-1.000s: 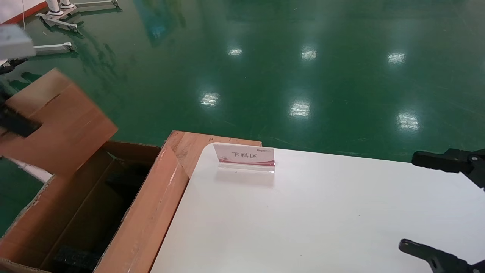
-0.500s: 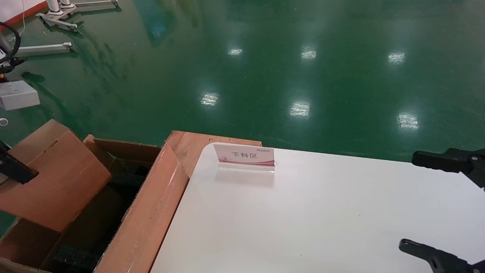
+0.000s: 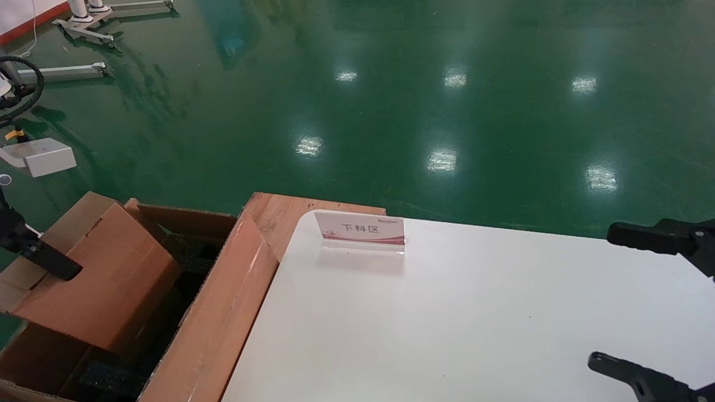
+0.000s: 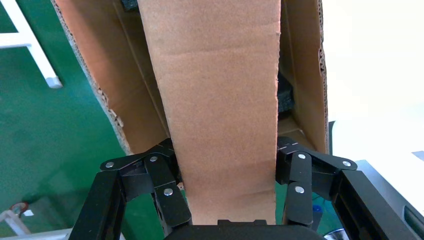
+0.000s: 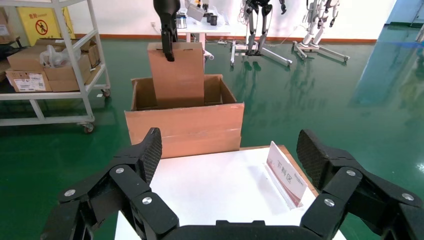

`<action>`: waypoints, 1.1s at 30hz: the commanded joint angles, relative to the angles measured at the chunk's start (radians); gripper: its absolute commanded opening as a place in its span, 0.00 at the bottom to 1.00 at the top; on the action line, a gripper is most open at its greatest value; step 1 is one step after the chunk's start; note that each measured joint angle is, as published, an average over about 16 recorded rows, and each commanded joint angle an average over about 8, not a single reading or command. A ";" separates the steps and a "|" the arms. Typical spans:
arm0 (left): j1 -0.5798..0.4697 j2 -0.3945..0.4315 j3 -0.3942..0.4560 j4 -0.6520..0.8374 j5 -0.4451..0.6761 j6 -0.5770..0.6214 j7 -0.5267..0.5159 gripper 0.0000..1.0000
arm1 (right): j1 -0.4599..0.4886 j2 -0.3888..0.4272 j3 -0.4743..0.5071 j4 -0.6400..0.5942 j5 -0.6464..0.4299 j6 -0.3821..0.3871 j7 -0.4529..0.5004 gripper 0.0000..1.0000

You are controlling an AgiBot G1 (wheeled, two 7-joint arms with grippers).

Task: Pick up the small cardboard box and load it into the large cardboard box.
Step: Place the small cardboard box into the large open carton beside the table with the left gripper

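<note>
Fingers [image 4: 167, 200] of left gripper [image 4: 225, 192] clamp small box [image 3: 98, 279] at both sides; box tilted, lower end inside big carton [image 3: 223, 318] left of white table [image 3: 475, 312]. Sign [image 3: 360, 229] on table. Right gripper [image 5: 227, 160] open wide above table's right side.

Matt cardboard against glossy floor and smooth white table

The small cardboard box [image 4: 220, 95] was matt, faintly ribbed corrugated board; the large cardboard box [image 3: 223, 312] showed raw fluted edges, a slight sheen on its flap and dark foam inside. The left gripper [image 4: 225, 175] looked like matt black plastic with bright metal screws. The floor [image 3: 391, 84] was glossy green, the table [image 3: 475, 318] smooth white, the sign [image 3: 360, 229] clear glossy plastic.
</note>
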 commanded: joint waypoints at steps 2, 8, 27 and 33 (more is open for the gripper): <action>0.024 0.001 0.005 0.020 -0.020 -0.003 -0.005 0.00 | 0.000 0.000 0.000 0.000 0.000 0.000 0.000 1.00; 0.080 -0.003 0.006 0.065 -0.043 -0.015 -0.007 0.00 | 0.000 0.000 -0.001 0.000 0.000 0.000 0.000 1.00; 0.254 0.025 -0.018 0.216 -0.086 -0.080 0.029 0.00 | 0.000 0.001 -0.002 0.000 0.001 0.001 -0.001 1.00; 0.313 0.039 -0.028 0.263 -0.104 -0.092 0.036 0.00 | 0.000 0.001 -0.002 0.000 0.001 0.001 -0.001 1.00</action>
